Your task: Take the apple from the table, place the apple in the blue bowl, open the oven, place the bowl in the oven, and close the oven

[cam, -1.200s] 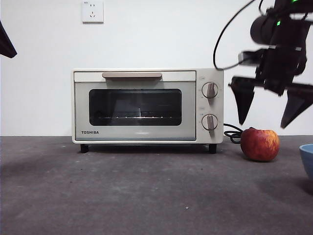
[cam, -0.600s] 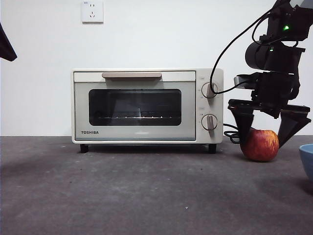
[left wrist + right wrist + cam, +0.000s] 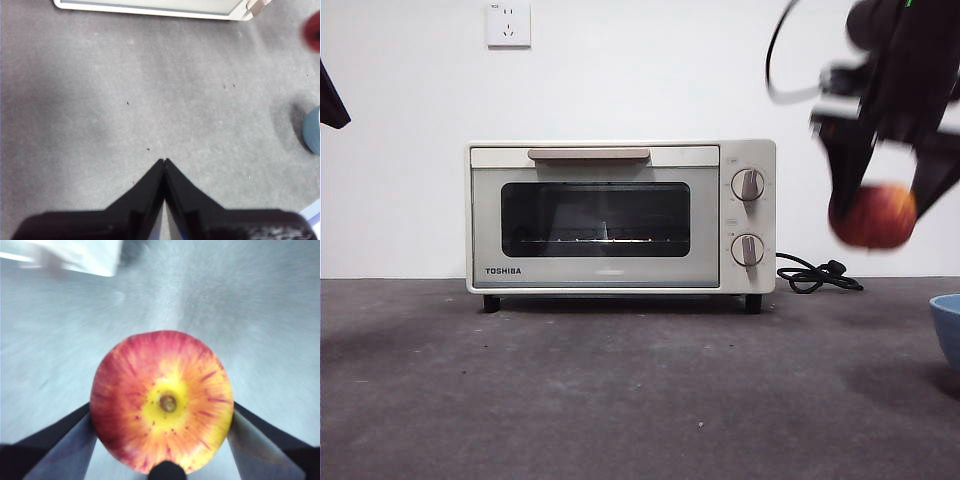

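Slippage worries us most: our right gripper [image 3: 876, 190] pinches the apple [image 3: 873, 216] by its round sides, high at the frame's right and clear of the table [image 3: 620, 400]. Swinging fast, it might overshoot the blue bowl [image 3: 948, 325]. Our left gripper [image 3: 164, 161] waits, jaws pressed together.

The apple [image 3: 873, 216] and right gripper [image 3: 882, 192] are motion-blurred; the blue bowl [image 3: 948, 322] is cut off.

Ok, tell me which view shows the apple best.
The right wrist view: the apple fills the picture, sharp, stem end up, clamped between the right gripper jaws. The front view shows it only as a motion-blurred red ball held above the table. The left wrist view catches a red sliver at the edge.
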Tool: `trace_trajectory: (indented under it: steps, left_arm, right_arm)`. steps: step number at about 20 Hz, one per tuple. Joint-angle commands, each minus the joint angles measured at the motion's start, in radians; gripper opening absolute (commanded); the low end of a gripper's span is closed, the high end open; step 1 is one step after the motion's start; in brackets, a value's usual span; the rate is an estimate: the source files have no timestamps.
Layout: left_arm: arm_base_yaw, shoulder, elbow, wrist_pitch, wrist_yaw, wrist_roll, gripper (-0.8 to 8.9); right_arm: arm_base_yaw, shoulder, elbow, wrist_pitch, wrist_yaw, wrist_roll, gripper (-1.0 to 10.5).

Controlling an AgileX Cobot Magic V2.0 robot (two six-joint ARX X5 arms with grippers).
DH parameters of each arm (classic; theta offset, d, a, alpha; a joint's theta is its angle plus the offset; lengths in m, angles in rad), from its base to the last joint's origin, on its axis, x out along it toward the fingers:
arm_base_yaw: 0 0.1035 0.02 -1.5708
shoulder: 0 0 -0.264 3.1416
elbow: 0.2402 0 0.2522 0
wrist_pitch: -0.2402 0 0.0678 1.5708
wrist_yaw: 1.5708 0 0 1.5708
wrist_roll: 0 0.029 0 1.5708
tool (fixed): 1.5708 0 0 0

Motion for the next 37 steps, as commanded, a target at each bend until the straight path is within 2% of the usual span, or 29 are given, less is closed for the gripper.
trace_trajectory:
  steps: [1, 8, 14, 18, 22, 24, 34, 35, 37]
  left_arm:
    - [-0.004, 0.002, 0.000, 0.001, 0.000, 0.019, -0.05]
    - [-0.004, 0.002, 0.000, 0.001, 0.000, 0.018, -0.05]
    - [-0.004, 0.002, 0.000, 0.001, 0.000, 0.018, -0.05]
    - [-0.004, 0.002, 0.000, 0.005, 0.000, 0.018, -0.05]
    - [-0.004, 0.002, 0.000, 0.009, 0.000, 0.018, -0.05]
    - [-0.004, 0.003, 0.000, 0.009, 0.000, 0.019, -0.05]
    - [-0.004, 0.003, 0.000, 0.012, 0.000, 0.024, -0.05]
    - [-0.004, 0.003, 0.000, 0.015, 0.000, 0.026, -0.05]
    - [-0.004, 0.004, 0.000, 0.026, 0.000, 0.026, -0.05]
  right_arm:
    - [0.000, -0.087, -0.001, -0.050, 0.000, -0.021, -0.1]
    - [0.000, -0.360, -0.035, -0.201, -0.005, -0.039, -0.1]
    - [0.000, -0.657, -0.343, -0.170, -0.004, -0.005, -0.1]
    - [0.000, -0.779, -0.527, -0.114, -0.015, 0.070, -0.1]
    - [0.001, -0.782, -0.700, 0.056, -0.051, 0.144, -0.1]
    - [0.001, -0.761, -0.764, 0.114, -0.090, 0.147, -0.1]
    - [0.001, -0.612, -0.799, 0.166, -0.045, 0.155, 0.1]
    - [0.001, -0.599, -0.797, 0.166, -0.045, 0.164, 0.4]
    - [0.001, -0.591, -0.796, 0.174, -0.045, 0.175, 2.1]
